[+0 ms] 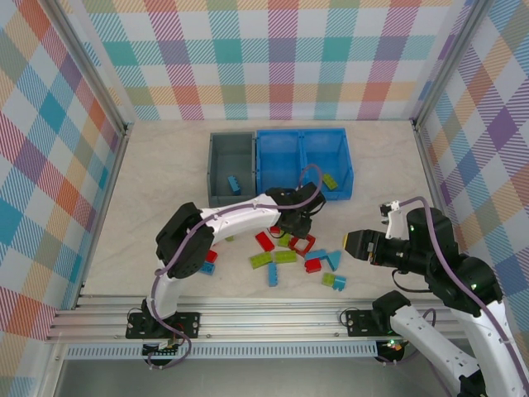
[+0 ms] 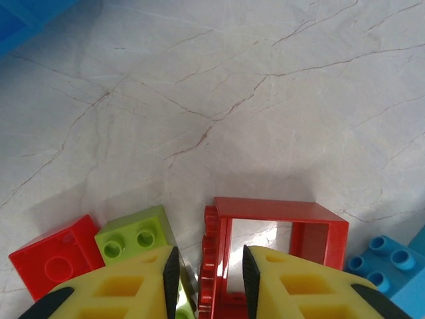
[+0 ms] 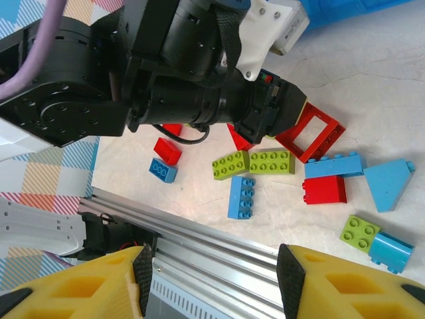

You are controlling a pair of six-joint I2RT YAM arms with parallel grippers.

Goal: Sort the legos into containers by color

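Loose legos lie in front of the containers. My left gripper is low over them and open. Its jaws straddle one side wall of the hollow red frame, with a small gap at each pad. A lime brick and a red brick lie just left of the fingers; a light blue brick lies to the right. The grey bin holds a blue brick. The blue bin holds a lime brick. My right gripper hovers open and empty.
Two lime bricks, a blue brick, a red brick and a blue wedge are spread near the front. An aluminium rail runs along the near edge. Plaid walls enclose the table.
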